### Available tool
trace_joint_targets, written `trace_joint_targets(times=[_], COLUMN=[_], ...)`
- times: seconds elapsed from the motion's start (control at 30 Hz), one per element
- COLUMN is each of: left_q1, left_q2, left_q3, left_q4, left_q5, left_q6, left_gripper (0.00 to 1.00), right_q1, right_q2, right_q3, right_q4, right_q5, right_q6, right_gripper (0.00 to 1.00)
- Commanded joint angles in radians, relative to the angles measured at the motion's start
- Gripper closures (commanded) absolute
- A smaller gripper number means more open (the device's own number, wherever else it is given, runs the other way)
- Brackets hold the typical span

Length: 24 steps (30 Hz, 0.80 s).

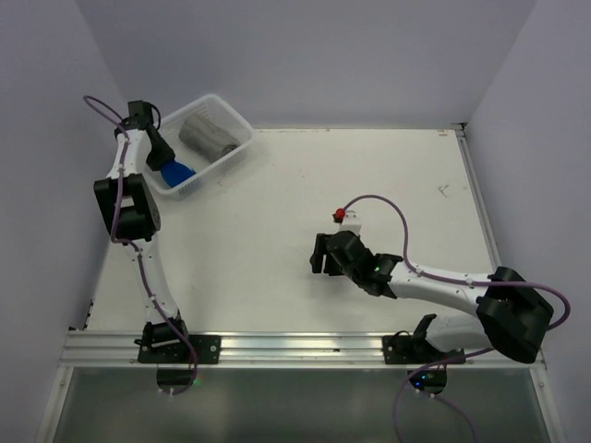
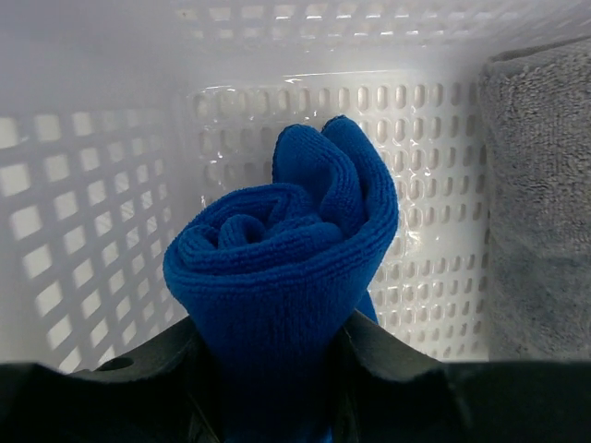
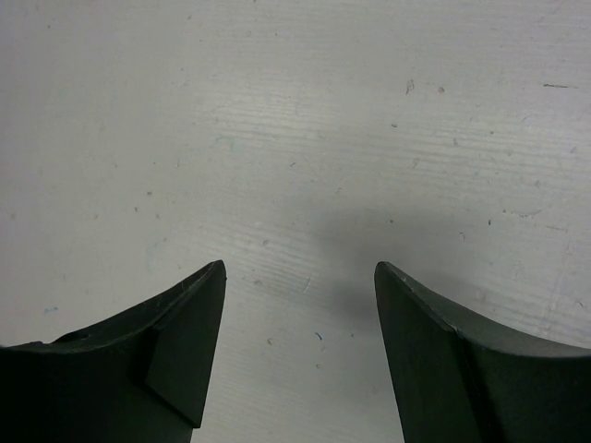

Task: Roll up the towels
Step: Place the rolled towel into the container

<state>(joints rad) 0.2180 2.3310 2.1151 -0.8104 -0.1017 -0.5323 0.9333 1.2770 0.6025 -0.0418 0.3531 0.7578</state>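
A rolled royal blue towel (image 2: 282,277) is pinched between the black fingers of my left gripper (image 2: 277,369), inside the white ribbed basket (image 2: 83,212). From above, the blue towel (image 1: 175,172) shows at the basket's near-left end under the left gripper (image 1: 166,159). The grey towel (image 1: 209,135), rolled, lies in the basket's far half; its edge (image 2: 540,194) fills the right of the left wrist view. My right gripper (image 1: 319,255) hovers open over bare table at mid-right, nothing between its fingertips (image 3: 299,269).
The white basket (image 1: 235,115) sits at the table's far-left corner, close to the side wall. A small white mount with a red top (image 1: 345,217) sits on the right gripper. An aluminium rail (image 1: 295,349) runs along the near edge.
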Motion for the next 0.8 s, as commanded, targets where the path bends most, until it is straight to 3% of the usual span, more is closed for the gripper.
trace_joint_targets(times=[0.0, 0.17, 0.4, 0.77], left_q1=[0.012, 0.012, 0.014, 0.014], left_q2=[0.019, 0.05, 0.09, 0.013], left_q3=[0.04, 0.031, 0.031, -0.011], left_q4=[0.046, 0.074, 0.066, 0.082], left_q5=[0.045, 0.051, 0.037, 0.013], left_q6=[-0.018, -0.026, -0.023, -0.038], left_gripper=[0.6, 0.43, 0.33, 0.06], right_q1=[-0.027, -0.059, -0.096, -0.123], right_q2=[0.027, 0.079, 0.12, 0.096], right_q3=[0.045, 0.068, 0.086, 0.077], right_q4=[0.029, 0.036, 0.065, 0.046], right_q5=[-0.034, -0.071, -0.1, -0.103], right_q6=[-0.021, -0.028, -0.028, -0.015], right_gripper=[0.31, 0.31, 0.31, 0.3])
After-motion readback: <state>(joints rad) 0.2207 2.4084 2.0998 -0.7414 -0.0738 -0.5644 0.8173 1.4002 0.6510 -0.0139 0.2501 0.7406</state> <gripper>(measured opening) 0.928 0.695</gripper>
